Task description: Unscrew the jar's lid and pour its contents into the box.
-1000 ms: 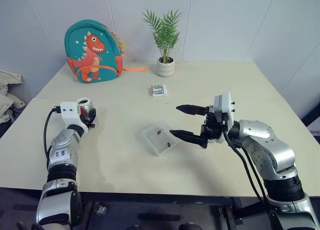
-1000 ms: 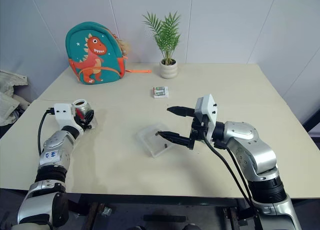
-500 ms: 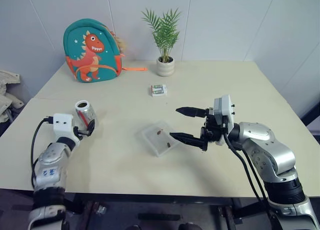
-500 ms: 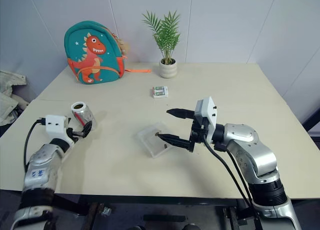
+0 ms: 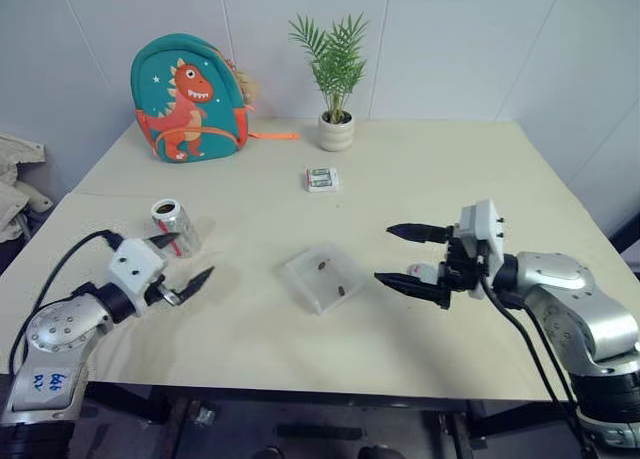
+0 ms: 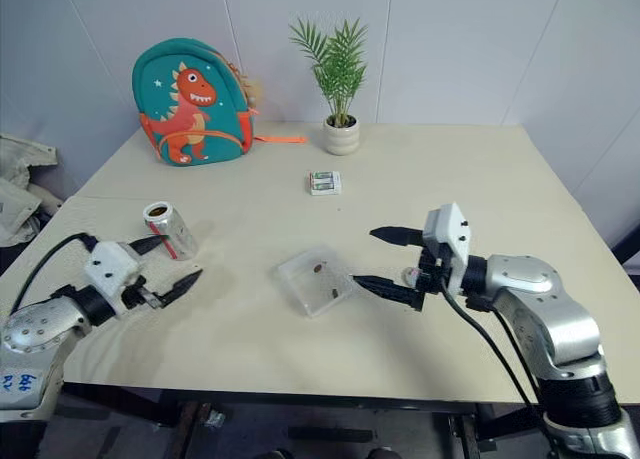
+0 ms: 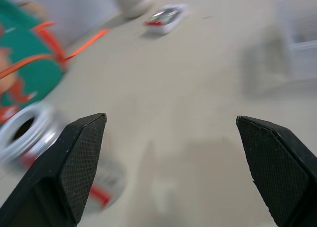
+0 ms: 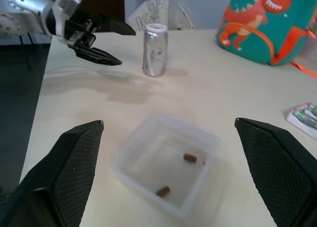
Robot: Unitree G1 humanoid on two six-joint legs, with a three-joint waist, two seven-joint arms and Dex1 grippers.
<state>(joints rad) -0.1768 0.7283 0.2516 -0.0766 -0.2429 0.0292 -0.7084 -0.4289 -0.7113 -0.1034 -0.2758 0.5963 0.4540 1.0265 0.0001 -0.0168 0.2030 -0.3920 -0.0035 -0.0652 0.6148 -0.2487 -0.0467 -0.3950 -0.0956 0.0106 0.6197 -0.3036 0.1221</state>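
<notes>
Can (image 5: pixel 172 225) upright near table's (image 5: pixel 500 179) left edge, open-topped, red label unreadable. Box (image 5: pixel 322 277) mid-table with two brown bits (image 8: pixel 173 174) inside. Left gripper (image 5: pixel 182 262) just beside can, jaws wide, empty; a careless swing could tip it. Right gripper (image 5: pixel 408 257) near box, jaws wide, empty; could nudge box. Packet (image 5: pixel 321 179) print too small to read.

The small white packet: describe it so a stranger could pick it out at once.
Start at the potted green plant in its white pot at the far edge of the beige table, beside the teal dinosaur backpack. Just in front of the pot lies the small flat white packet with green print. Unlike the clear square plastic box nearer the robot, it is opaque and much smaller.
</notes>
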